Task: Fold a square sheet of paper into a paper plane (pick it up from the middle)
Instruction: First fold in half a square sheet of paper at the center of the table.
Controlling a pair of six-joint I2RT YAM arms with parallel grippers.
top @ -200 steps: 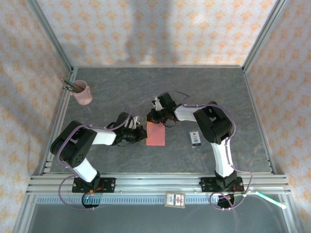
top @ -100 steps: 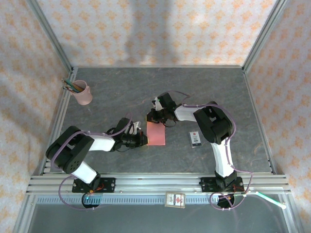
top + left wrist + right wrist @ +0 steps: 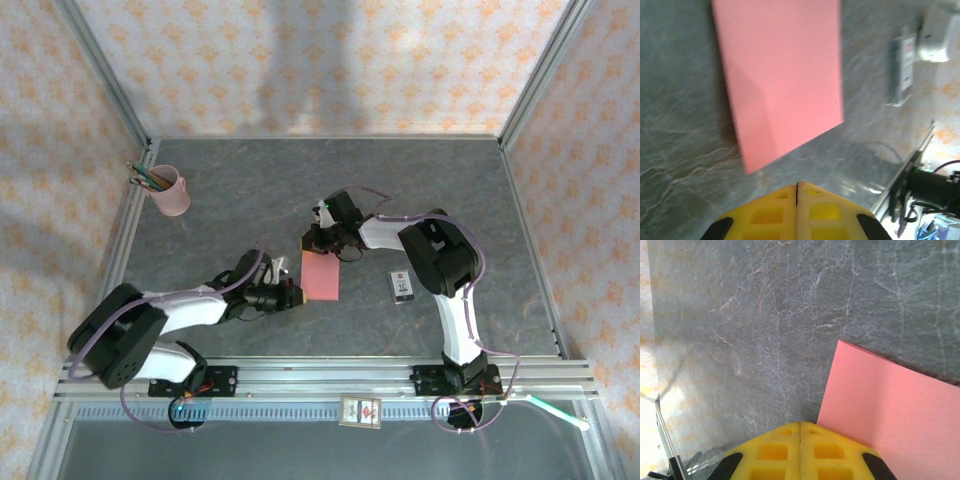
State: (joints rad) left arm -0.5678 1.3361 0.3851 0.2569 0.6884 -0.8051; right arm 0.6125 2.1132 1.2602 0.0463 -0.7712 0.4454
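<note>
Left fingers [image 3: 770,216] pinched closed and empty beside the pink paper [image 3: 780,75], right fingers [image 3: 771,450] closed too, probably pinning its far edge down.

The sheet of paper [image 3: 321,277] lies flat near the middle of the table [image 3: 420,180]. The left gripper [image 3: 296,294] sits just beside its near-left corner, and the right gripper [image 3: 311,243] is at its far-left corner. A small box [image 3: 402,286] lies to the right of the sheet, apart from it. A pencil cup [image 3: 170,193] stands well apart, at the far left.
</note>
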